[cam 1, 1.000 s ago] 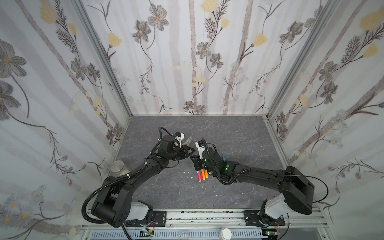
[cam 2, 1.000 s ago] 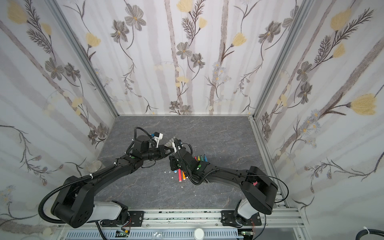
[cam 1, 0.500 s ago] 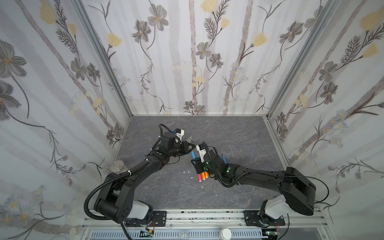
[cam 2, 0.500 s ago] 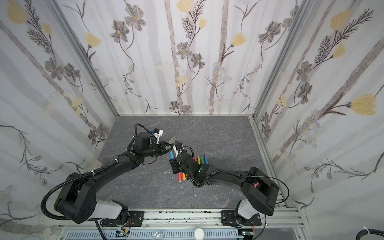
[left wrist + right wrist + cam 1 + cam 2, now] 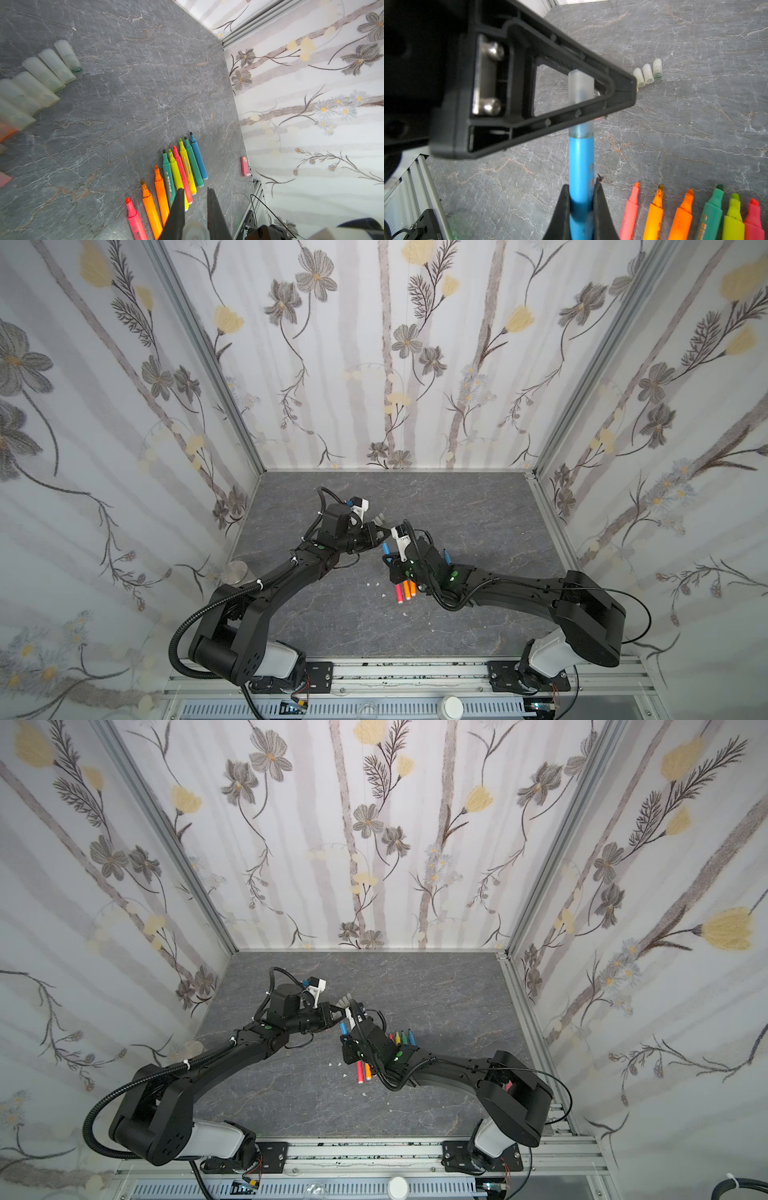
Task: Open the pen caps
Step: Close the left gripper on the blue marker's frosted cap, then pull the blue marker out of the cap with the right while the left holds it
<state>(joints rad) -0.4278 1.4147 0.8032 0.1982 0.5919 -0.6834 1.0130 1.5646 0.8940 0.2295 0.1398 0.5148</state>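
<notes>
My right gripper (image 5: pixel 581 187) is shut on the barrel of a blue pen (image 5: pixel 581 162), which it holds above the table. A whitish pen cap (image 5: pixel 580 87) still sits on that pen's far end. My left gripper (image 5: pixel 194 192) is shut on this cap, whose round end (image 5: pixel 194 230) shows between its black fingers (image 5: pixel 178 207). In both top views the two grippers meet at mid-table, left gripper (image 5: pixel 380 531) (image 5: pixel 338 1016) against right gripper (image 5: pixel 388 560) (image 5: pixel 345 1040), with the blue pen (image 5: pixel 385 548) (image 5: pixel 343 1028) between them. Several loose pen caps (image 5: pixel 41 74) (image 5: pixel 646 73) lie in a row.
Several uncapped pens (image 5: pixel 176 172) (image 5: pixel 685 214) lie side by side on the grey table (image 5: pixel 124 93), partly under my right arm in a top view (image 5: pixel 405 591). A small pink object (image 5: pixel 245 166) lies by the wall. A round metal disc (image 5: pixel 236 572) sits at the left wall.
The right gripper has tightened on the blue pen. The blue barrel now shows between the two grippers, where a second ago they hid it. The left gripper has kept its hold.
</notes>
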